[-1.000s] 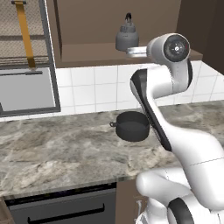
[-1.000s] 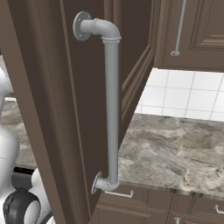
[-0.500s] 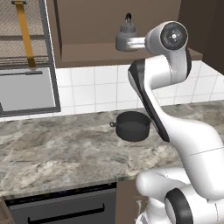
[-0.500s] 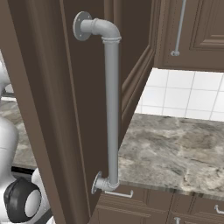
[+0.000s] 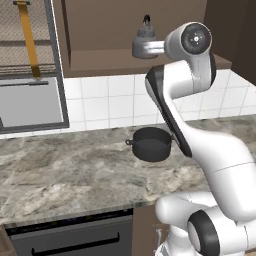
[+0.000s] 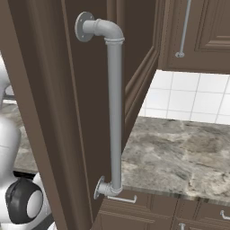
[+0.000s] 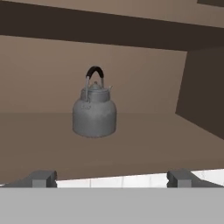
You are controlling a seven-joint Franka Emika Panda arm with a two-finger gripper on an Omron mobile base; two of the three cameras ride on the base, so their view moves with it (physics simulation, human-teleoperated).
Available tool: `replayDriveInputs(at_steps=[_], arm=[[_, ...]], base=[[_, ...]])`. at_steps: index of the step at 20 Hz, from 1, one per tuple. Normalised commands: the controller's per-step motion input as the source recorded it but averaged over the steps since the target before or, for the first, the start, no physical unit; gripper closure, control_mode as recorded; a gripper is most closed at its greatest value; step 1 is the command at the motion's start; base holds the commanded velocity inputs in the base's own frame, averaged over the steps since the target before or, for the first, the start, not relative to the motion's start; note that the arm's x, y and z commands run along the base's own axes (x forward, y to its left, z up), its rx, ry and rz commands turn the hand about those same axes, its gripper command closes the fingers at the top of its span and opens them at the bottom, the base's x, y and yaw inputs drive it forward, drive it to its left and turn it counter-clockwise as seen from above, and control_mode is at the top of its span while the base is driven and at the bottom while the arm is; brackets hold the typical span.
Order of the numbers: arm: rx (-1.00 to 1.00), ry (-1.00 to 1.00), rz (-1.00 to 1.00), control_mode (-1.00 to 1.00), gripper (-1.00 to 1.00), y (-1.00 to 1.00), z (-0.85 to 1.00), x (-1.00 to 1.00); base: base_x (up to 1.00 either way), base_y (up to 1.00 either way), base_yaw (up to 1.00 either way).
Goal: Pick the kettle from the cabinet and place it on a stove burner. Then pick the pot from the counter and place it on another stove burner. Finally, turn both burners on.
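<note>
Grey metal, a little dull, makes the body of the kettle point(image 7: 94, 113); it is squat and rounded, with a black arched handle on top and a small lid. It stands upright on the floor of the cabinet point(image 7: 144, 144), which is a plain box of dark brown wood with smooth flat walls. The gripper point(image 7: 111, 178) is in front of the cabinet opening and looks straight at the kettle. The jaws are spread wide and hold nothing, and they are apart from the kettle, not touching it.

So I judge that the task is at its very beginning. The kettle is not yet lifted. The pot point(image 5: 151, 144) is not yet taken either: it sits on the table point(image 5: 60, 175), below the cabinet and near the white square tiles. It is low, wide and charcoal-black, with a small loop handle on its side. The table is a marbled stone of grey and beige, polished and flat.

What is left is almost everything: to grasp the kettle, to bring it to a burner, to move the pot to another burner, and to turn both on.
</note>
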Motion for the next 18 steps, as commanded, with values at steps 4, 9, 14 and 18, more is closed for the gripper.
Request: replayDriveInputs(at_steps=[4, 9, 14, 18], arm=[[0.00, 0.00, 0.00, -1.00, -1.00, 0.09, 0.00, 0.19], [0.00, 0.00, -0.03, -1.00, -1.00, 0.04, 0.08, 0.36], [0.00, 0.00, -0.08, -1.00, -1.00, 0.09, 0.20, 0.43], [0.00, 0.00, -0.10, -1.00, -1.00, 0.20, 0.17, 0.42]], base=[[0.00, 0.00, 0.00], [0.00, 0.00, 0.00], [0.00, 0.00, 0.00], [0.00, 0.00, 0.00]])
